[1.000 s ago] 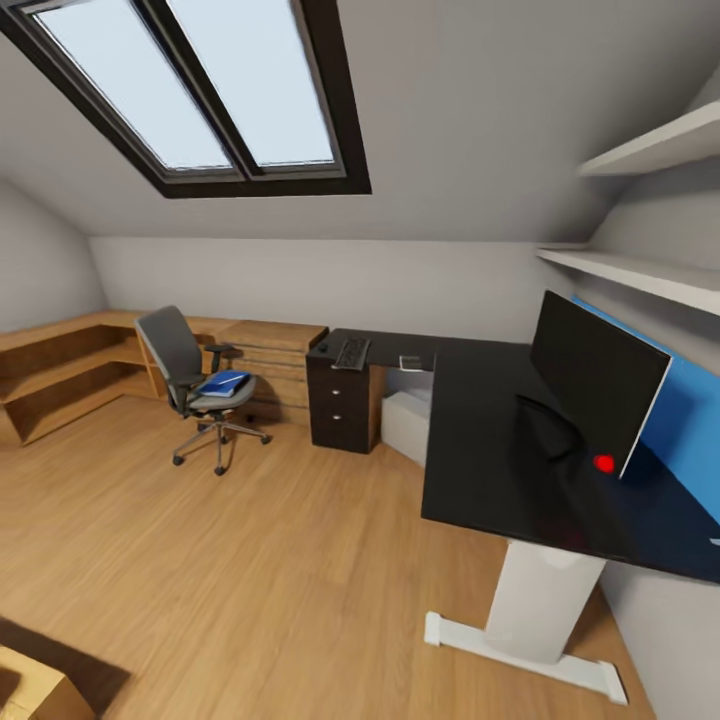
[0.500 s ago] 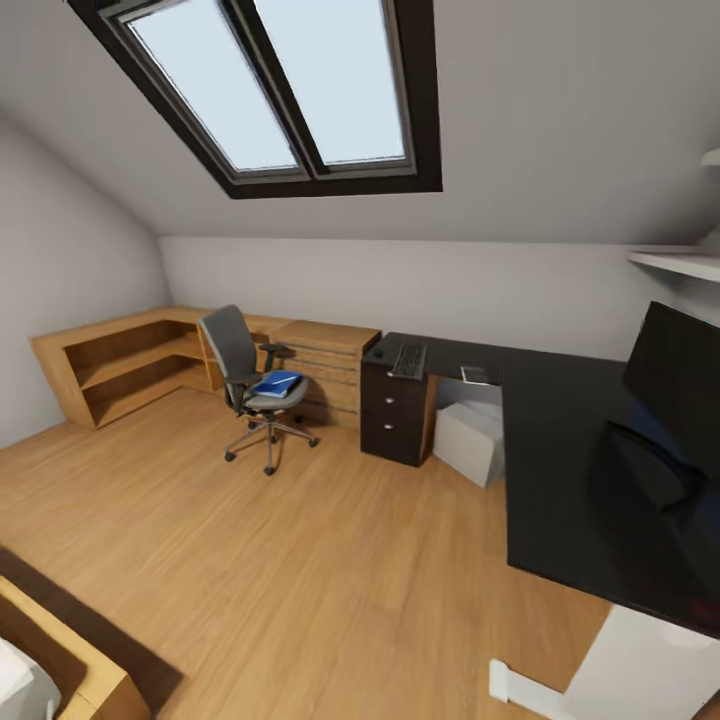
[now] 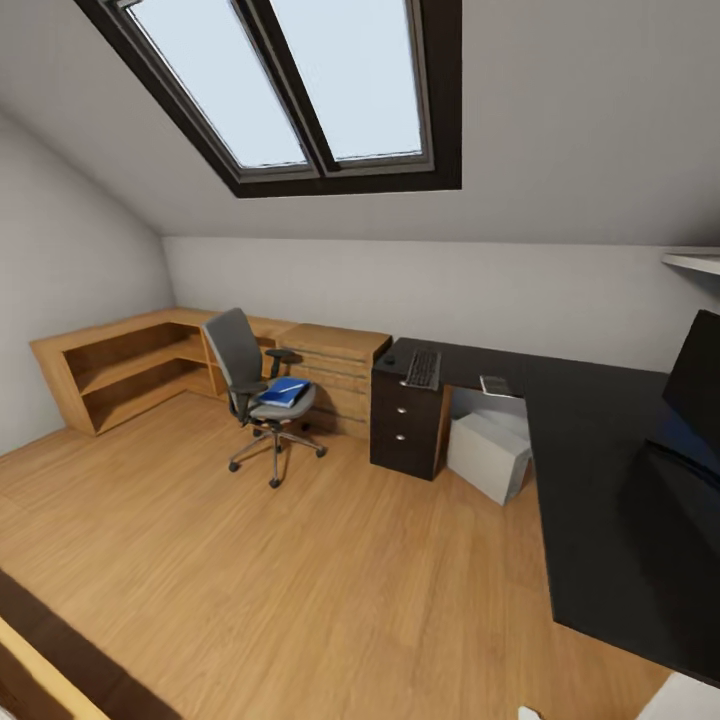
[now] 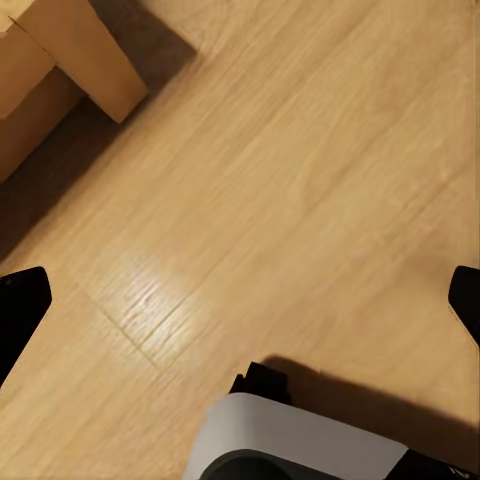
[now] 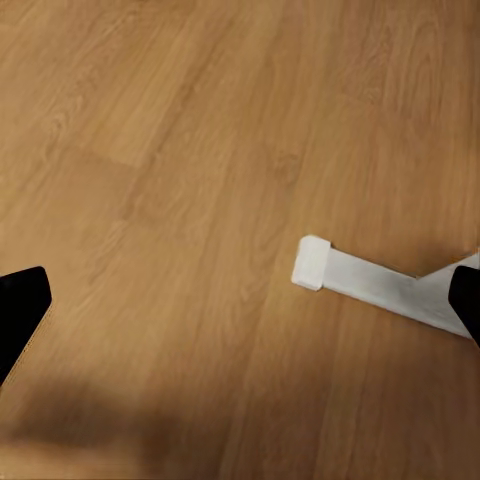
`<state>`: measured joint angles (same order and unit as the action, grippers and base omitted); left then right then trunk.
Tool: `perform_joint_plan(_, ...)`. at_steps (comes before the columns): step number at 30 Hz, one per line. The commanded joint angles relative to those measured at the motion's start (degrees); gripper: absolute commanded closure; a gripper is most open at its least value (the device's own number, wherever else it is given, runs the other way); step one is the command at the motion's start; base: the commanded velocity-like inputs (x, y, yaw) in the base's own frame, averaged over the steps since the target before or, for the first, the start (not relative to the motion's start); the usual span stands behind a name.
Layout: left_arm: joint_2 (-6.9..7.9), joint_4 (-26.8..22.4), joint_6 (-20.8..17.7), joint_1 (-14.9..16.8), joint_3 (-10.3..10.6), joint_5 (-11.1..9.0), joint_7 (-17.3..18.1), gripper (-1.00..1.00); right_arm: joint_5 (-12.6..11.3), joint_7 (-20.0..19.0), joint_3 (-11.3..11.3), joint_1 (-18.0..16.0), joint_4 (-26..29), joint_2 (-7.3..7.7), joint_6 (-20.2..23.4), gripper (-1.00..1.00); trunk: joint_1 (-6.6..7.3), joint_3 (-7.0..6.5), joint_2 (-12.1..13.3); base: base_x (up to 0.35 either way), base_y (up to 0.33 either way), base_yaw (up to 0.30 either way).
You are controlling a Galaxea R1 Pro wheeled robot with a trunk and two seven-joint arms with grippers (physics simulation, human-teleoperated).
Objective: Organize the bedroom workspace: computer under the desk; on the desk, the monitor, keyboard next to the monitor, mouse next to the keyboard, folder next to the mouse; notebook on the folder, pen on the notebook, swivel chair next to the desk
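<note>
A dark-framed skylight sits in the sloped ceiling of the bedroom [image 3: 560,130]. The swivel chair [image 3: 245,375] stands at about eight o'clock in the head view, apart from the counter [image 3: 600,470], and the blue folder [image 3: 284,391] lies on its seat. The keyboard [image 3: 424,369] rests on the far wing of the counter, above the black drawer unit [image 3: 407,432], with the small dark mouse [image 3: 389,359] just beside it at nine o'clock. A small flat thing [image 3: 496,385] lies at three o'clock from the keyboard; it is too small to tell what it is. The white computer [image 3: 488,456] stands under the counter. The monitor [image 3: 695,395] is cut off by the edge at three o'clock.

Each wrist view looks down at the wood floor [image 3: 250,580]. The left claw [image 4: 240,300] and the right claw [image 5: 240,310] both stand wide open and hold nothing; only the dark fingertips [image 4: 22,310] show at the edges. A white counter foot [image 5: 375,285] lies under the right claw.
</note>
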<state>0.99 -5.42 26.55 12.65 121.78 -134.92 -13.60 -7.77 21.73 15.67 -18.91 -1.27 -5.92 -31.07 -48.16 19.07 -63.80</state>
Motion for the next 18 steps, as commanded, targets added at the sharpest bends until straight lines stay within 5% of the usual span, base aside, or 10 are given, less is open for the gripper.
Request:
perform_joint_plan(1, 0.07, -0.3, 0.3, 0.1, 0.5, -0.1, -0.5, -1.0, -0.6, 0.1, 0.5, -0.1, -0.1, -0.04, -0.3, -1.0, -0.04, 0.07, 0.0, 0.32, 0.006, 0.0)
perform_joint_plan(18, 0.04, -0.5, 0.3, 0.1, 0.5, -0.1, -0.5, -1.0, -0.6, 0.1, 0.5, -0.1, -0.1, -0.14, -0.2, -1.0, -0.04, 0.07, 0.0, 0.322, 0.001, 0.0)
